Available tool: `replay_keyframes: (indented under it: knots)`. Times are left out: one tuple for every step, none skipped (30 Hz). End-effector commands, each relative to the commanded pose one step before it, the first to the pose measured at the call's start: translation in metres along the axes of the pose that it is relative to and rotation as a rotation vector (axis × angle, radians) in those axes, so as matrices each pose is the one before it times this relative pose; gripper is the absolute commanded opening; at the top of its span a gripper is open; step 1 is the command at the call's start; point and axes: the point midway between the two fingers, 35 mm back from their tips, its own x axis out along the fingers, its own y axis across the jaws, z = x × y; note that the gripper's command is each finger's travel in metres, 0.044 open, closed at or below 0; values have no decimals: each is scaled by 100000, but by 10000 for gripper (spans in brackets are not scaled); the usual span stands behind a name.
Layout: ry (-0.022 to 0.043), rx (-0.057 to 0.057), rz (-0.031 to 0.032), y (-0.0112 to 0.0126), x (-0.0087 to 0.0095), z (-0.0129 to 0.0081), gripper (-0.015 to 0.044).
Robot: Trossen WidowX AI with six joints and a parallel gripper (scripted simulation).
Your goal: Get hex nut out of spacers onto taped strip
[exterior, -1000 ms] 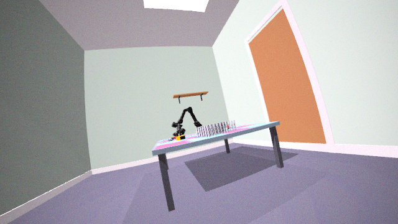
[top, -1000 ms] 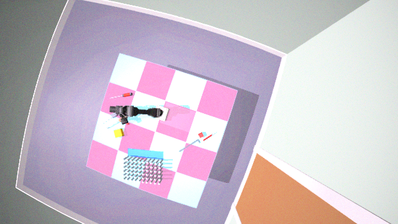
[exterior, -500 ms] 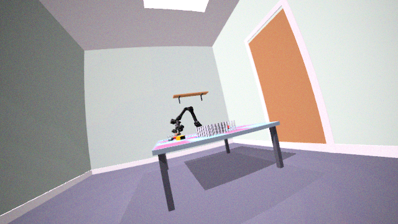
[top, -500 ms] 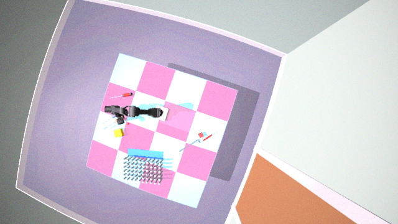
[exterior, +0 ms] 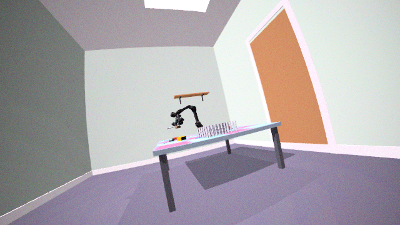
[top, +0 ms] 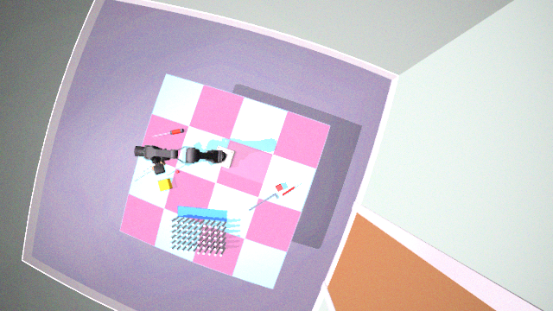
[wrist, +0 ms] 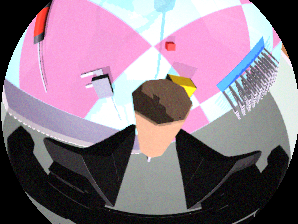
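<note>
Steel first, because that is where the prize hides: the hex nut is somewhere down among the spacers (top: pixel 196 235), and we cannot pick it out in any view. That field is a dense grid of thin upright metal pins at the lower middle of the top view, all standing. Just above it lies the taped strip (top: pixel 202 212), a flat pale-blue band with nothing on it yet.

Over at the centre left of the top view, the gripper (top: pixel 157 168) is closed about halfway, clamped on a tool handle (wrist: pixel 158 119). In the wrist view it is a smooth peach-coloured, slightly tapered grip with a dark brown rounded end, sitting squarely between the dark fingers. From the exterior view the hand hangs above the table (exterior: pixel 219 139), so we judge the pick-up step done and the carry to the field next.

That next move calls for care, we reckon: swing toward the strip side, line the slender shaft up with a lane between pins, and go in low without brushing any.

Around the hand we see a glossy yellow block (top: pixel 164 185), a tiny red cube (top: pixel 177 171) and a red-handled screwdriver (top: pixel 170 132) in the upper left. A thin grey hooked rod (top: pixel 263 202) lies well apart to the right.
</note>
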Motion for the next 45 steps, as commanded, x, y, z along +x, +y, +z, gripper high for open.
replay_keyframes:
  knots:
    - [1103,-423,710,-634,-1525,-653,0]
    - [0,0,0,0,0,0,0]
    - [0,0,0,0,0,0,0]
    - [0,0,0,0,0,0,0]
    - [0,0,0,0,0,0,0]
    - [-125,-316,-222,-123,26,15,0]
    - [-373,-947,-666,-370,77,44,0]
    - [-619,-1580,-1111,-614,128,75,0]
    - [-741,-1907,-1339,-737,153,89,0]
    - [-736,-1910,-1339,-733,154,86,0]
    - [-732,-1912,-1339,-730,154,84,0]
    - [-727,-1915,-1339,-726,154,81,0]
    - [-722,-1917,-1339,-722,155,79,0]
    - [-717,-1920,-1339,-718,155,77,0]
    - [-712,-1922,-1339,-715,155,74,0]
    - [-708,-1925,-1338,-711,156,72,0]
    - [-703,-1927,-1338,-707,156,70,0]
    - [-698,-1929,-1338,-704,156,68,0]
    - [-694,-1932,-1338,-700,157,65,0]
    - [-689,-1934,-1338,-696,157,63,0]
    - [-685,-1936,-1338,-692,158,61,0]
    - [-680,-1938,-1338,-689,158,59,0]
    - [-676,-1941,-1338,-685,158,58,0]
    - [-672,-1943,-1337,-681,159,56,0]
    - [-667,-1945,-1337,-677,159,54,0]
    - [-663,-1947,-1337,-673,159,52,0]
    - [-659,-1949,-1337,-670,160,50,0]
    - [-655,-1951,-1337,-666,160,49,0]
    - [-651,-1953,-1337,-662,160,47,0]
    - [-647,-1954,-1336,-658,161,45,0]
    - [-642,-1956,-1336,-655,161,44,0]
    - [-638,-1958,-1336,-651,161,42,0]
    - [-635,-1960,-1336,-647,162,41,0]
    - [-631,-1961,-1336,-643,162,39,0]
    - [-627,-1963,-1336,-640,162,38,0]
    - [-623,-1964,-1335,-636,163,37,0]
    - [-619,-1966,-1335,-632,163,35,0]
    - [-615,-1968,-1335,-628,163,34,0]
    - [-612,-1969,-1335,-625,164,33,0]
    - [-608,-1970,-1335,-621,164,32,0]
    - [-604,-1972,-1335,-617,164,31,0]
    - [-601,-1973,-1334,-613,165,30,0]
    - [-597,-1974,-1334,-610,165,29,0]
    - [-594,-1976,-1334,-606,165,28,0]
    - [-590,-1977,-1334,-602,165,27,0]
